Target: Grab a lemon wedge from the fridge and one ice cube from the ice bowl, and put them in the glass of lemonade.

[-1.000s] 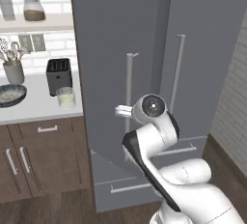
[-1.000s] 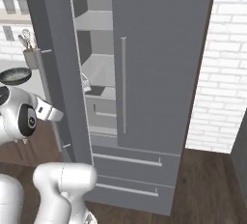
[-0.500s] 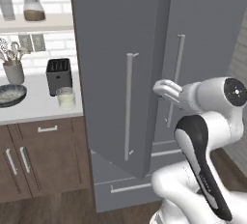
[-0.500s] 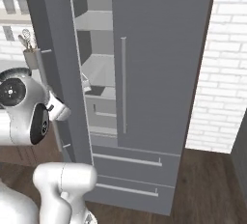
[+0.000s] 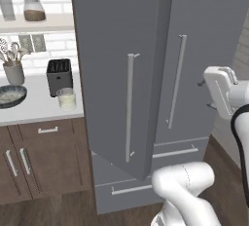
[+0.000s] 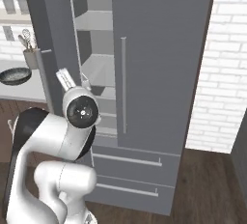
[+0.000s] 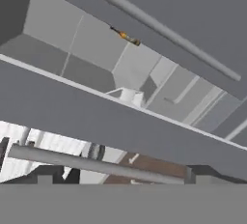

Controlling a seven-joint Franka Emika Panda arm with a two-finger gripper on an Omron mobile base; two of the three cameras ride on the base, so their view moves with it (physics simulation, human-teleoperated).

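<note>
While its jaws stand wide apart and hold nothing, the gripper (image 5: 206,93) hangs before the fridge (image 5: 194,35), whose left door stands ajar. On the bench (image 5: 36,110), the glass of lemonade (image 5: 66,98) stands beside the ice bowl (image 5: 9,96).

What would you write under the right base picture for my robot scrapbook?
The fridge stands with its left door swung open, pale shelves showing inside, and the white robot arm waiting in front.
</note>
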